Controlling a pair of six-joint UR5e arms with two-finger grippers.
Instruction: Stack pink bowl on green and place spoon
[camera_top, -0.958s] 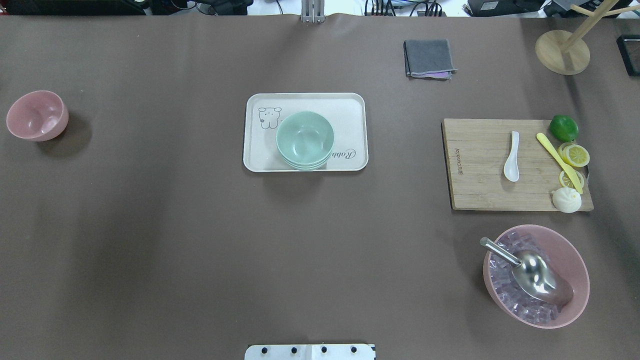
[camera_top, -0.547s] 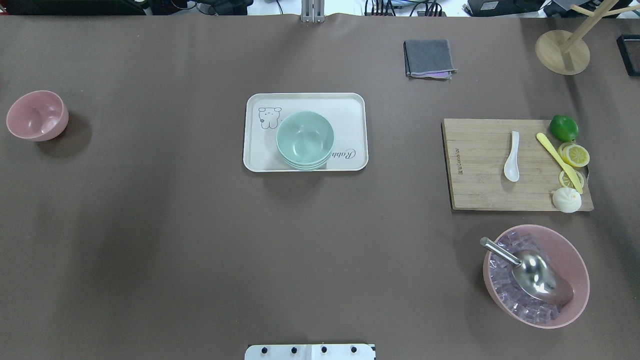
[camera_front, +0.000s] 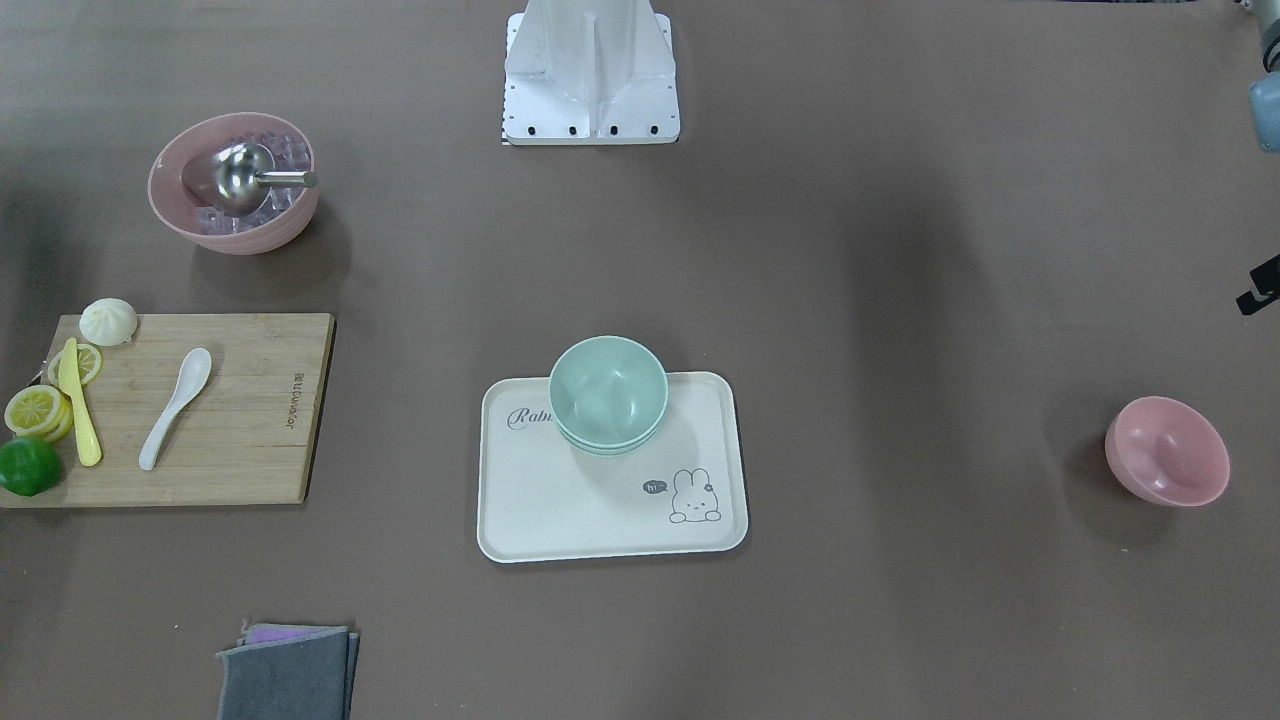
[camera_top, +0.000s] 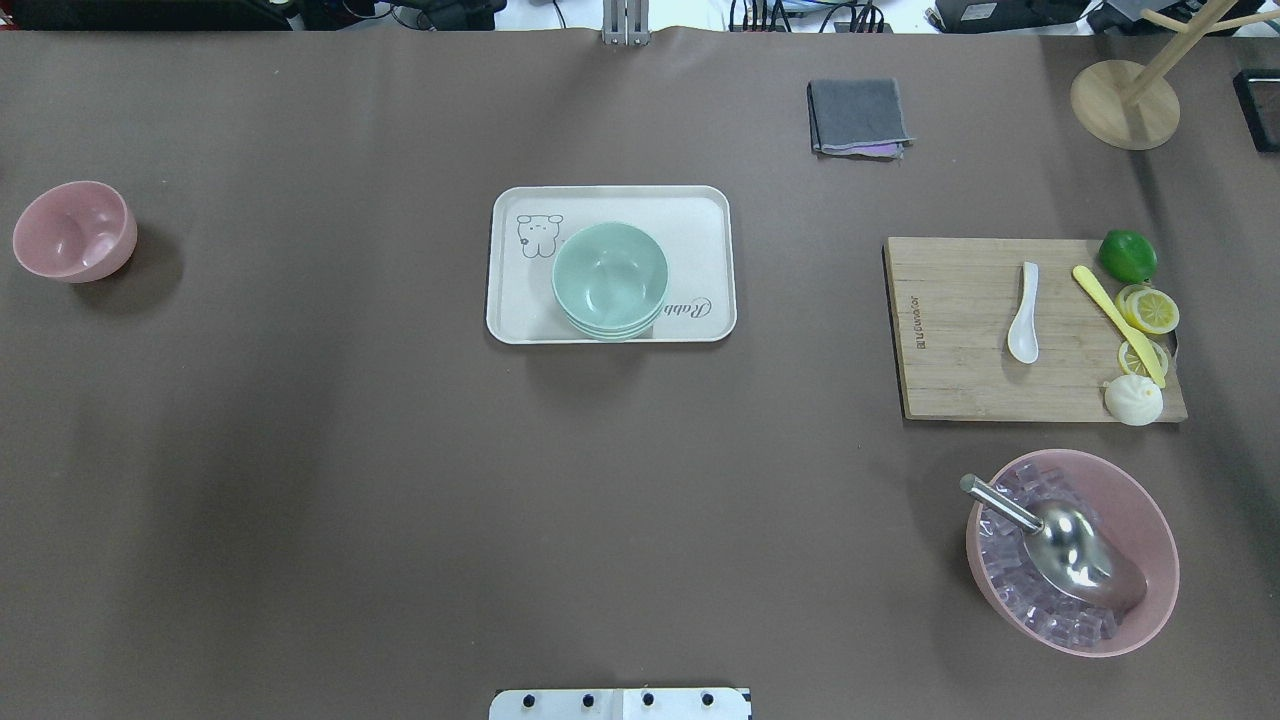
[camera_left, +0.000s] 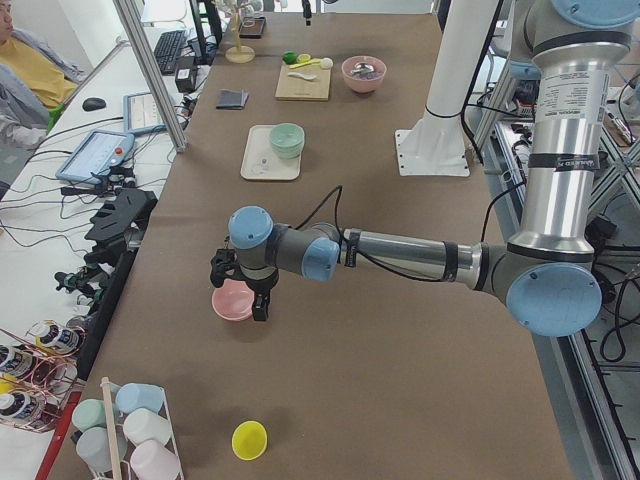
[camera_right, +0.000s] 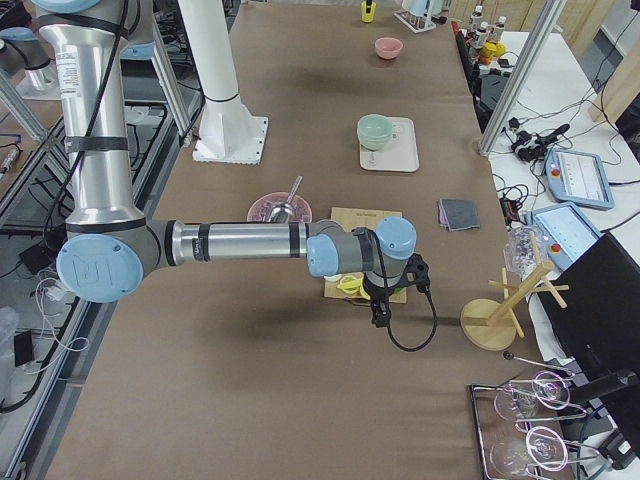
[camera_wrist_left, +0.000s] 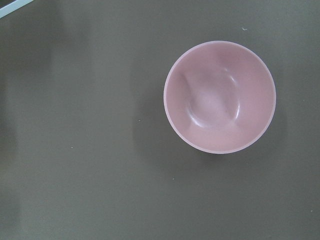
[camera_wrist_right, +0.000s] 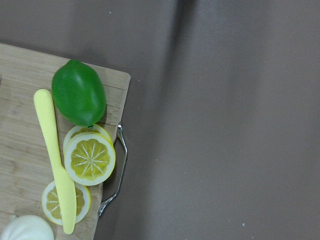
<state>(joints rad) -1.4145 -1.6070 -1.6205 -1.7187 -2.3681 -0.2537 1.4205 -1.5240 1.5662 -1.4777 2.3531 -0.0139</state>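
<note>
The small pink bowl (camera_top: 73, 230) stands upright and empty at the table's far left; it is in the left wrist view (camera_wrist_left: 220, 96). A stack of green bowls (camera_top: 610, 278) sits on the cream tray (camera_top: 700, 215) at mid-table. The white spoon (camera_top: 1024, 315) lies on the wooden cutting board (camera_top: 950, 330) at the right. My left gripper (camera_left: 240, 303) hovers over the pink bowl, and it is open. My right gripper (camera_right: 390, 305) hangs by the board's outer end, over the lemon slices (camera_wrist_right: 90, 157); it is open too.
On the board lie a lime (camera_top: 1128, 256), a yellow knife (camera_top: 1115, 322) and a bun (camera_top: 1133, 400). A large pink bowl (camera_top: 1150, 520) holds ice cubes and a metal scoop (camera_top: 1070, 545). A grey cloth (camera_top: 858, 117) and a wooden stand (camera_top: 1124, 105) are at the back right.
</note>
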